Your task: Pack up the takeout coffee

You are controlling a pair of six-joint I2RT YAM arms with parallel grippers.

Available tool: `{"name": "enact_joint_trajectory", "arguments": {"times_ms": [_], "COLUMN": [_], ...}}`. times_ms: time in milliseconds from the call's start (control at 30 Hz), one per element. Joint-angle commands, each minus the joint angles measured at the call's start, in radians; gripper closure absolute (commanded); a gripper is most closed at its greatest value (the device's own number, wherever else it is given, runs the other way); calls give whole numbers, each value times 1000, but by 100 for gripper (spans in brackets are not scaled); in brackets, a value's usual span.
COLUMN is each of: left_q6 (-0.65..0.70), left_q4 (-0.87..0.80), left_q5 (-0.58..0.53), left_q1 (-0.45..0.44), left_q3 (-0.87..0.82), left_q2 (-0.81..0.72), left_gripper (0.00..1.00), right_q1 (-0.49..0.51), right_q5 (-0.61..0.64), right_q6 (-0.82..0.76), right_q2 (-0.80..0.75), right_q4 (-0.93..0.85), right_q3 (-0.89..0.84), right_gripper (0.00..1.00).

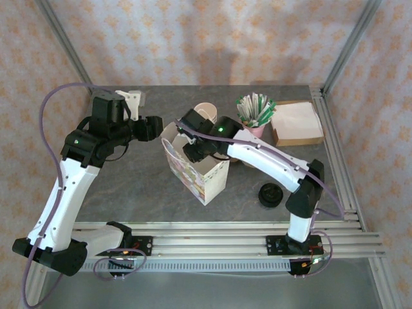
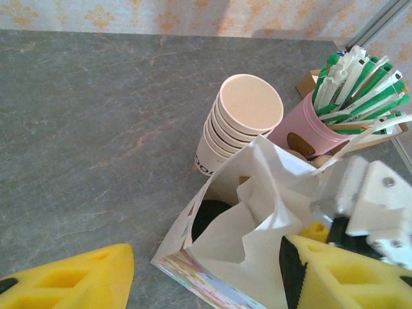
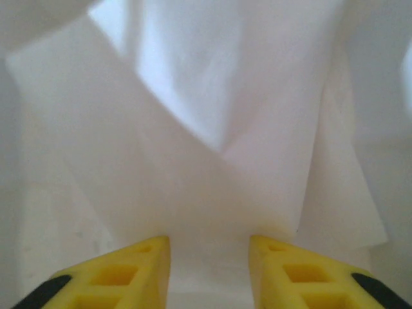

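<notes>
The takeout coffee stands inside the open white paper bag (image 1: 205, 175). Its black lid (image 2: 207, 220) shows through the bag's mouth in the left wrist view; the cup below the lid is hidden by the bag's walls. My right gripper (image 1: 191, 143) reaches down into the bag's mouth. Its yellow fingers (image 3: 132, 267) stand apart with a white napkin in the bag ahead of them. My left gripper (image 1: 156, 128) is open at the bag's left top edge. One yellow finger (image 2: 71, 280) hangs over the table, and the other (image 2: 341, 273) rests by the bag's paper.
A stack of lidless beige cups (image 2: 243, 119) stands just behind the bag, next to a pink cup of green-and-white sticks (image 2: 322, 125). A brown tray of napkins (image 1: 296, 122) sits at the back right. A loose black lid lies at the front right.
</notes>
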Motion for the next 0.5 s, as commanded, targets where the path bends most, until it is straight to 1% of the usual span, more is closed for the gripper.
{"name": "enact_joint_trajectory", "arguments": {"times_ms": [0, 167, 267, 333, 400, 467], "left_q6": [21, 29, 43, 52, 56, 63], "left_q4": [-6, -2, 10, 19, 30, 59], "left_q5": [-8, -3, 10, 30, 27, 22], "left_q1": [11, 10, 11, 11, 11, 11], "left_q3": [7, 8, 1, -6, -14, -34], "left_q2": [-18, -26, -43, -58, -74, -97], "left_gripper": [37, 36, 34, 33, 31, 29], "right_q1": [4, 4, 3, 4, 4, 4], "right_q5": [-8, -17, -23, -11, 30, 135], "right_q6": [38, 80, 96, 101, 101, 90], "right_q2": [-83, -183, -267, -330, -415, -533], "right_q4": [24, 74, 127, 166, 229, 334], "right_q3": [48, 69, 49, 28, -23, -128], "right_gripper": [60, 55, 48, 46, 44, 38]}}
